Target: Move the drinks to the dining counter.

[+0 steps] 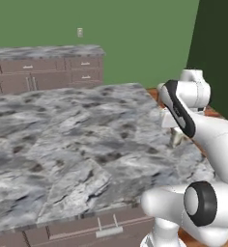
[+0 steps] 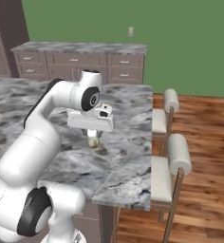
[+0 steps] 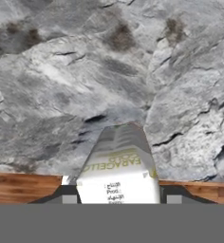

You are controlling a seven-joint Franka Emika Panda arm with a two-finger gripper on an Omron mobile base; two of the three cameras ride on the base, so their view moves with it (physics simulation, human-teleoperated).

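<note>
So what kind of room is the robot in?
Most likely a kitchen with a dining spot: a big marble counter with drawers, tall stools tucked beside it, and more cabinets along the green wall.

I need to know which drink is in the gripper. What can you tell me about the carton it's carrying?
The carton is small, whitish and grey with yellowish lettering, plus small dark print on its side. It sits between the two dark fingers of the gripper, which is shut on it, held over the marble dining counter near its edge by the stools. In the base views it shows as a pale yellowish thing under the hand; whether it touches the counter can't be told.
</note>
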